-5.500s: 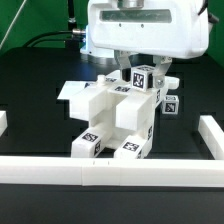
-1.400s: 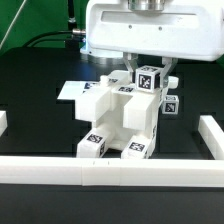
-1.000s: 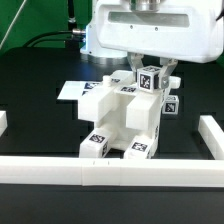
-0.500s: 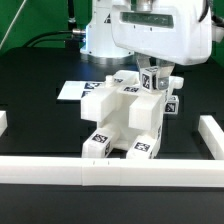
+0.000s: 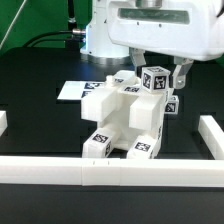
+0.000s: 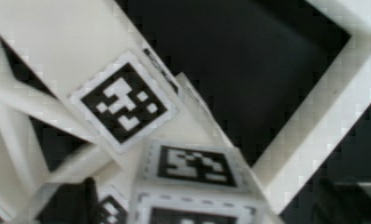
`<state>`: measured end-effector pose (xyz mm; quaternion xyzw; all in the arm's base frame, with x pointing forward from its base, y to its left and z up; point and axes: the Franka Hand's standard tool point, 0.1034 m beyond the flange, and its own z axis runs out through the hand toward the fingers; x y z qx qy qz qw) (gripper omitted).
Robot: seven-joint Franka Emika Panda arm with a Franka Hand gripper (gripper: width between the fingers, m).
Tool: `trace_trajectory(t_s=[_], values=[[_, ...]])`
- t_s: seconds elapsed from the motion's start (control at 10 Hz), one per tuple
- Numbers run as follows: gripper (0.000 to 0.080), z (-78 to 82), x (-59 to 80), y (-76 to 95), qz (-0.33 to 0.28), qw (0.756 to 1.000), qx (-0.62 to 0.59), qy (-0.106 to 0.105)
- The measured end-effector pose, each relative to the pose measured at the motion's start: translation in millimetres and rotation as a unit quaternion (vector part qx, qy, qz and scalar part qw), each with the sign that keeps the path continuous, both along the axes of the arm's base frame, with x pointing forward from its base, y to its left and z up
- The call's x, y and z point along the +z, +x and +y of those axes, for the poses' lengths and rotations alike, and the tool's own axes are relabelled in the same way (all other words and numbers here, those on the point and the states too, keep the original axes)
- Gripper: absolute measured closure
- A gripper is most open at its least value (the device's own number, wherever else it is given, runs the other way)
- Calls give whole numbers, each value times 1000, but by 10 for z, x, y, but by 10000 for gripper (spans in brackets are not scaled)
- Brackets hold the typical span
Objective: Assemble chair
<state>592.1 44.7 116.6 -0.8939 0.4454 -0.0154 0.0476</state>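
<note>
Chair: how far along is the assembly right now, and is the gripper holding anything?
Done: several white parts stand joined as one chair body, with a tagged cube sitting on top. In hand: nothing; the gripper straddles that cube, jaws open. Left: a second tagged cube at the body's side, on the exterior view's right, may be loose; I cannot tell whether it is attached.

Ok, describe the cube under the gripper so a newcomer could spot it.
Find the white chair in the middle of the black table. At its top, toward the exterior view's right, a tagged cube sits between the jaws of the open gripper. It carries the highest tag in the scene; a second cube sits lower, further right.
</note>
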Motion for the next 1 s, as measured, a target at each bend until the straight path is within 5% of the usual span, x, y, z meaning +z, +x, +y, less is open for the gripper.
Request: trace_trajectory(t_s=[0.5,1.0], values=[[151,-11,0,-21,-5,971,239,-19],[151,-35,12,-6,-8,860,506,-61]])
